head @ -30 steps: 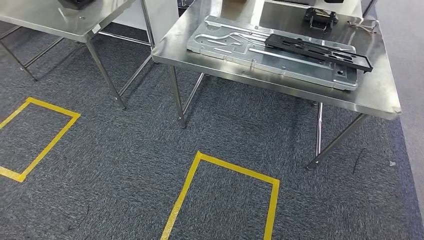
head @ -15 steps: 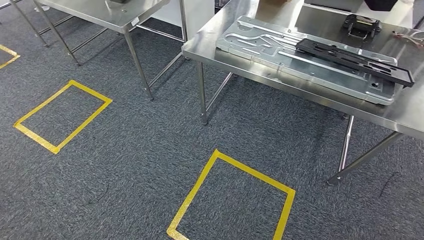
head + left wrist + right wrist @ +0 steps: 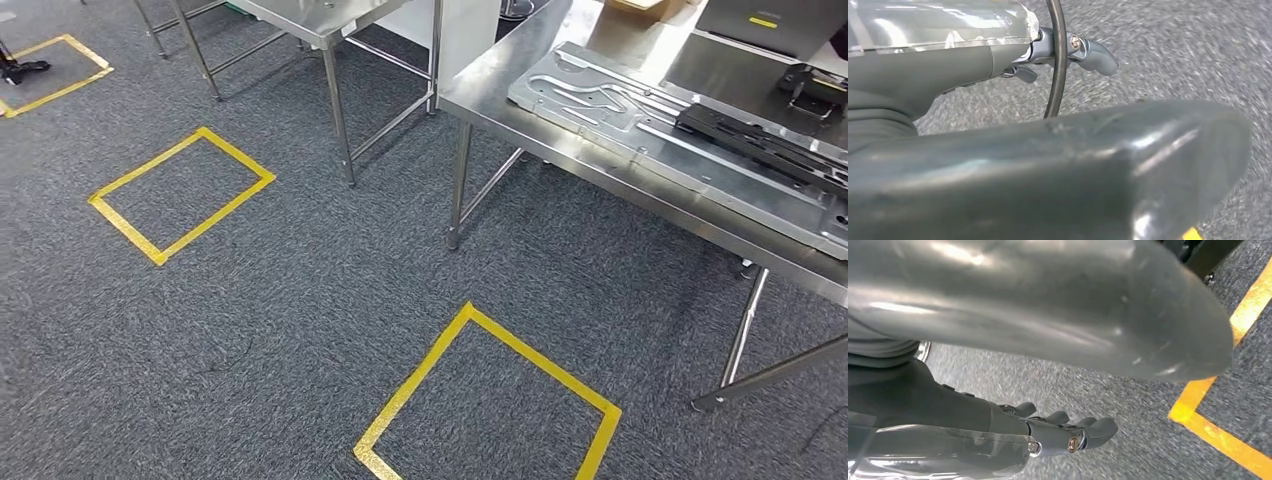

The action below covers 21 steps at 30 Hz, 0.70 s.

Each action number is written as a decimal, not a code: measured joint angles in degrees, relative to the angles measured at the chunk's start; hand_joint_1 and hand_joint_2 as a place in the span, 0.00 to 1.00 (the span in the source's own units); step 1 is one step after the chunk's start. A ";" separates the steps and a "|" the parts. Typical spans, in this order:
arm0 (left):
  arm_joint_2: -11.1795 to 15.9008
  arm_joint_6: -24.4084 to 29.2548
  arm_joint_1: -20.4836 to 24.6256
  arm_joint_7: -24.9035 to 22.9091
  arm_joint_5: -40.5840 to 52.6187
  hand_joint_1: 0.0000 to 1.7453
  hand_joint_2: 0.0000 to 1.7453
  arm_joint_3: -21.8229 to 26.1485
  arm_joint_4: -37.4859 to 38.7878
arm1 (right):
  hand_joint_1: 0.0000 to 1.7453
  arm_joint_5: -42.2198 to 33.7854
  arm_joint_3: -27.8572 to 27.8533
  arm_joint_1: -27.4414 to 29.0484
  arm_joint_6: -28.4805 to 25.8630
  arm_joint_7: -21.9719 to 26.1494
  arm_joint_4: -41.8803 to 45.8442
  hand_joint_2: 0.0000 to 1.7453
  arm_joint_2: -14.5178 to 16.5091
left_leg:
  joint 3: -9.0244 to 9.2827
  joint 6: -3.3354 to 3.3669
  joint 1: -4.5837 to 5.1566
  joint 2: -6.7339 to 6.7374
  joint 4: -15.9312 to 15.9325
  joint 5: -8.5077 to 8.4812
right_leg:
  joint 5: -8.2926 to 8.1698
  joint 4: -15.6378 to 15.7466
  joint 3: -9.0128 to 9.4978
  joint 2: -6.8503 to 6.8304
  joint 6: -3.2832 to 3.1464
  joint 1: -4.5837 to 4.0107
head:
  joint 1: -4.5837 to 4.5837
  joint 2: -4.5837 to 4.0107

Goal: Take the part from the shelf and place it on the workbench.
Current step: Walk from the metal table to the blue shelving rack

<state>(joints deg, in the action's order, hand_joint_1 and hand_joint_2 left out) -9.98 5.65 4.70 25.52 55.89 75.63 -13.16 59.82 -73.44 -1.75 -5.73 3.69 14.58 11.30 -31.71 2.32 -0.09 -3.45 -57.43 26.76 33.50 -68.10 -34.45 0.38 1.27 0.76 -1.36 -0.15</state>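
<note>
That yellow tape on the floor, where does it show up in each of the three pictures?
Head view: yellow tape rectangles on the floor; nearest at bottom centre.
Left wrist view: a sliver at the picture's bottom edge.
Right wrist view: a corner along the picture's right side.
Shared landmark: the grey carpet under it.

Glossy grey thumb [image 3: 1048,305], dark fingers [image 3: 1083,432] with brass screws, black cable [image 3: 1058,60].

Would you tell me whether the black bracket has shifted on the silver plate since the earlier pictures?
No. The black bracket lies across the silver plate as before; the whole scene slid right because the camera turned.
</note>
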 joint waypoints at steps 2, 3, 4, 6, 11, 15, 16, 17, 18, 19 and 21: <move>-0.15 0.04 0.04 -0.05 0.02 0.00 0.00 0.00 0.00 | 0.00 0.06 0.00 0.10 0.25 0.05 0.00 0.00 -0.23 | -0.18 -0.22 0.04 -1.40 -0.37 0.03 | -3.44 7.25 3.19 2.44 -0.61 0.00 | 0.00 0.00; -0.25 0.07 0.10 -0.06 0.02 0.00 0.00 0.00 0.00 | 0.00 0.09 0.00 0.11 0.32 0.09 -0.01 0.00 -0.34 | -0.41 -0.50 -0.02 -2.01 -0.53 -0.02 | -4.11 9.41 4.08 3.42 -0.83 -0.06 | 0.00 0.00; -0.33 0.09 0.10 -0.08 0.02 0.00 0.00 0.00 0.00 | 0.00 0.13 0.00 0.08 0.35 0.12 -0.02 0.00 -0.44 | -0.65 -0.85 -0.14 -2.58 -0.58 -0.13 | -4.11 10.31 4.41 4.03 -1.00 -0.17 | 0.00 0.00; -0.37 0.16 -0.04 -0.10 0.03 0.00 0.00 0.00 0.00 | 0.00 0.20 0.02 -0.10 0.37 0.18 -0.05 0.00 -0.49 | -1.01 -1.66 -0.31 -3.67 -0.46 -0.40 | -4.34 10.80 4.54 3.12 -1.40 -0.22 | -0.01 0.00; -0.39 0.18 -0.02 -0.10 0.09 0.00 0.00 -0.01 0.00 | 0.00 0.25 0.11 0.30 0.57 0.24 -0.13 0.00 -0.50 | -6.18 -2.89 -0.43 2.12 -11.20 5.62 | -4.86 12.10 5.24 -1.00 -2.70 0.02 | -0.11 0.00; -0.36 -0.02 -0.22 -0.10 0.12 0.00 0.00 -0.01 0.00 | 0.00 0.26 0.11 0.33 0.70 0.19 -0.18 0.00 -0.51 | -6.09 -3.59 -1.01 3.59 -12.43 4.57 | -4.46 11.81 5.30 -4.10 -2.42 -0.02 | -0.11 0.00; -0.33 -0.04 -0.23 -0.09 0.13 0.00 0.00 -0.01 0.00 | 0.00 0.27 0.11 0.28 0.73 0.17 -0.23 0.00 -0.50 | -3.74 -3.59 -1.05 4.58 -8.16 2.88 | -4.27 11.63 5.42 -4.77 -2.17 0.00 | -0.11 0.00; -0.31 -0.06 -0.17 -0.08 0.13 0.00 0.00 -0.01 0.00 | 0.00 0.27 0.11 0.25 0.73 0.14 -0.29 0.00 -0.50 | -1.65 -3.45 -0.95 5.52 -4.36 1.61 | -4.02 11.42 5.50 -5.41 -1.84 -0.07 | -0.11 0.00; -0.29 -0.09 -0.08 -0.04 0.13 0.00 0.00 -0.02 0.00 | 0.00 0.27 0.11 0.23 0.73 0.12 -0.34 0.00 -0.50 | -0.26 -3.19 -0.79 6.19 -1.77 0.92 | -3.82 11.27 5.57 -5.97 -1.49 -0.14 | -0.11 0.00; -0.29 -0.12 -0.05 -0.01 0.13 0.00 0.00 -0.02 0.00 | 0.00 0.27 0.11 0.16 0.73 0.10 -0.38 0.00 -0.50 | 0.25 -2.89 -0.60 6.46 -0.63 0.82 | -3.70 11.18 5.65 -6.43 -1.12 -0.21 | -0.10 0.00; -0.28 -0.18 -0.24 0.04 0.13 0.00 0.00 -0.02 0.00 | 0.00 0.28 0.12 -0.15 0.73 0.08 -0.40 0.00 -0.50 | -0.03 -2.16 -0.35 5.48 -0.45 0.69 | -3.67 11.32 5.87 -7.19 -0.42 -0.22 | -0.10 0.00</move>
<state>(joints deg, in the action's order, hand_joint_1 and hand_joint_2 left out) -10.26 5.48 4.47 25.56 56.02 75.61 -13.16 60.10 -73.32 -1.90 -5.01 3.77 14.19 10.80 -31.74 0.16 -0.45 2.03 -57.89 27.45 29.83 -56.79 -28.58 -6.82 0.85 0.54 -1.45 -0.15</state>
